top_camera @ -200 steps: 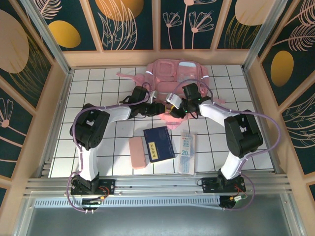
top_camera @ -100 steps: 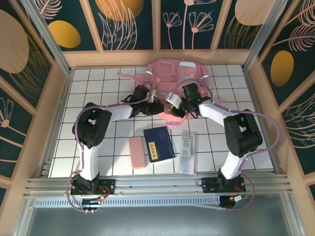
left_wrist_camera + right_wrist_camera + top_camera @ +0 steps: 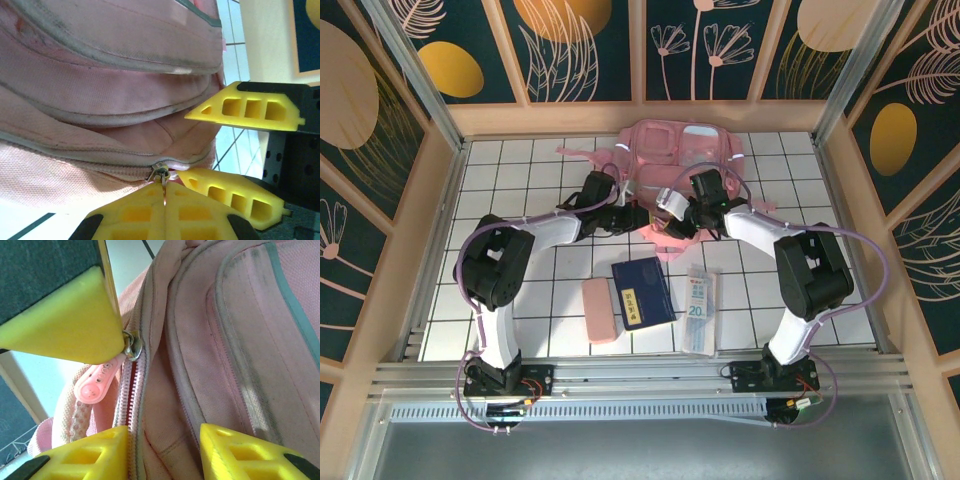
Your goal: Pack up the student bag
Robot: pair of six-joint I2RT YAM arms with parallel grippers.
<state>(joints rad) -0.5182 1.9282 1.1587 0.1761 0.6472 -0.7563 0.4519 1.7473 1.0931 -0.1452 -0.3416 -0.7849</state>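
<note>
The student bag (image 3: 682,158), a big pink backpack, lies at the back of the tiled table. Both grippers meet at its near edge. My left gripper (image 3: 640,219) (image 3: 165,189) is shut on the metal zipper pull (image 3: 161,172) of the bag's main zipper. In the right wrist view, that same slider (image 3: 133,346) sits under a left finger (image 3: 62,315), and a pink rubber tab (image 3: 96,385) hangs from it. My right gripper (image 3: 674,222) (image 3: 162,434) is closing on a thick fold of the bag fabric (image 3: 170,410) beside the zipper, its fingers (image 3: 247,107) still partly apart.
In front of the bag lie a navy book (image 3: 642,292), a pink pencil case (image 3: 599,310) and a clear-wrapped ruler pack (image 3: 698,308). Wooden walls (image 3: 430,200) close in the table on three sides. Bare tiles (image 3: 510,170) lie at the left.
My left arm's elbow has swung left and its gripper has edged slightly back along the bag with the zipper pull. The right arm has held still.
</note>
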